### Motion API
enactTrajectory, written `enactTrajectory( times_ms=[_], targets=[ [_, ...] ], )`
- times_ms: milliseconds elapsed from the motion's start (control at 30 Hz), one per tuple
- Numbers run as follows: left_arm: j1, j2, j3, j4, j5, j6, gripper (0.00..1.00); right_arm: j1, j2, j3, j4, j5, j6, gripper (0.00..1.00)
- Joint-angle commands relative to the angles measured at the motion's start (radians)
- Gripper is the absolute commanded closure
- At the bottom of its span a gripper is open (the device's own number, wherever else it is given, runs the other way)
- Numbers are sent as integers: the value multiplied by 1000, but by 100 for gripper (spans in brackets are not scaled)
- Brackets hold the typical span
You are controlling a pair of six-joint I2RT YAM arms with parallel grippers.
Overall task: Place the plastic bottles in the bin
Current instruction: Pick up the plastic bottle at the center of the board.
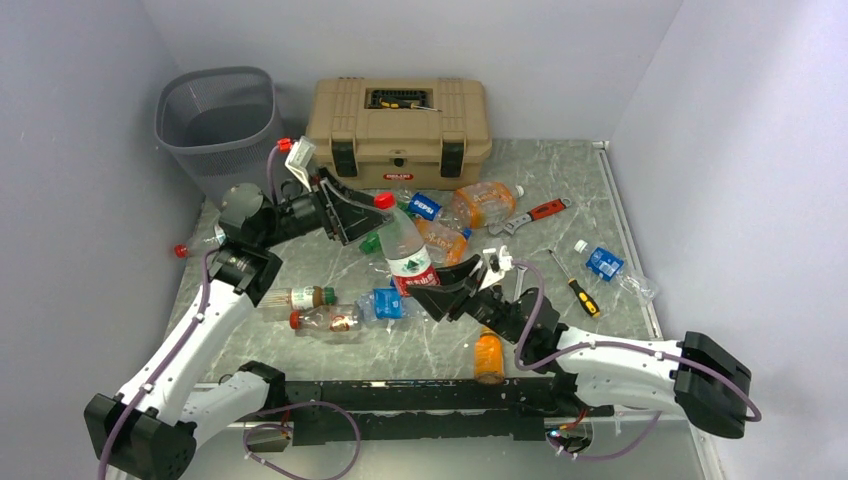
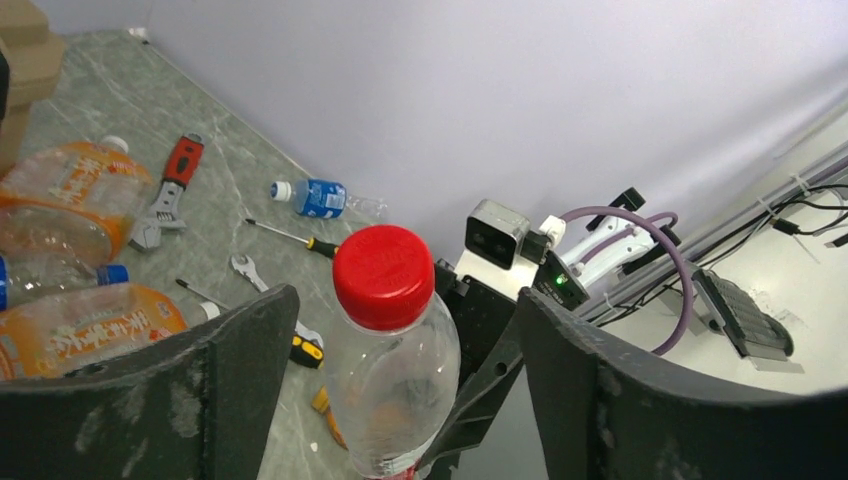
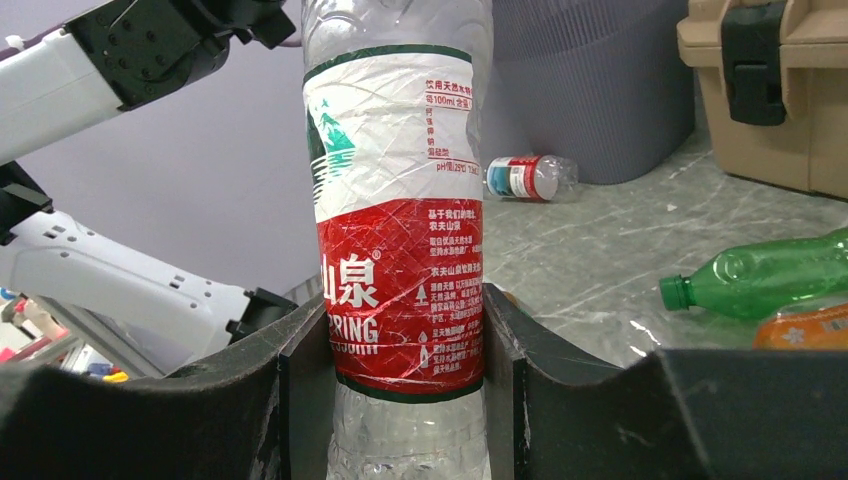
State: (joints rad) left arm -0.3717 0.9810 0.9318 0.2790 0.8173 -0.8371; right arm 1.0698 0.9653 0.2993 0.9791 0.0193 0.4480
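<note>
My right gripper [image 3: 405, 345] is shut on a clear plastic bottle [image 3: 400, 200] with a red-and-white label, clamping its lower half and holding it above the table. In the top view this bottle [image 1: 408, 252] leans up to the left from the right gripper [image 1: 440, 290]. My left gripper [image 2: 400, 340] straddles the red cap [image 2: 384, 275] end with its jaws open; a gap shows on each side of the bottle. The grey mesh bin [image 1: 215, 165] stands at the back left, behind the left arm. Several other plastic bottles lie on the table, among them an orange one [image 1: 485, 203] and a blue-labelled one [image 1: 605, 262].
A tan toolbox [image 1: 400, 120] sits at the back centre beside the bin. A red-handled wrench [image 1: 535, 213] and a screwdriver [image 1: 578, 288] lie to the right. More bottles lie near the left arm [image 1: 325, 318], by the left wall [image 1: 200, 245] and at the front [image 1: 488, 355].
</note>
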Motion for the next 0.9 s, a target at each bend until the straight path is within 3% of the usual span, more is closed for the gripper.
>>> enactTrajectory(
  times_ms=[0,167,433,500,633,700,867],
  targets=[
    [-10,-13,21,-56,19,34,24,34,40,70,102,53,-34,82],
    [-13,-17,30,-107,9,71,25,59,58,84,84,72,-59,81],
    [-13,-31,20,-84,2,74,69,68,70,77,55,82,-68,73],
    [-13,-33,23,-95,-2,85,79,68,68,78,38,81,-64,62],
    [-13,-43,37,-135,-25,124,98,68,48,140,-149,80,-42,23],
    [-13,-51,55,-181,-47,163,100,68,25,179,-268,81,-38,3],
    [-13,-90,118,-335,-123,315,100,68,-100,222,-499,83,-51,0]
  ],
)
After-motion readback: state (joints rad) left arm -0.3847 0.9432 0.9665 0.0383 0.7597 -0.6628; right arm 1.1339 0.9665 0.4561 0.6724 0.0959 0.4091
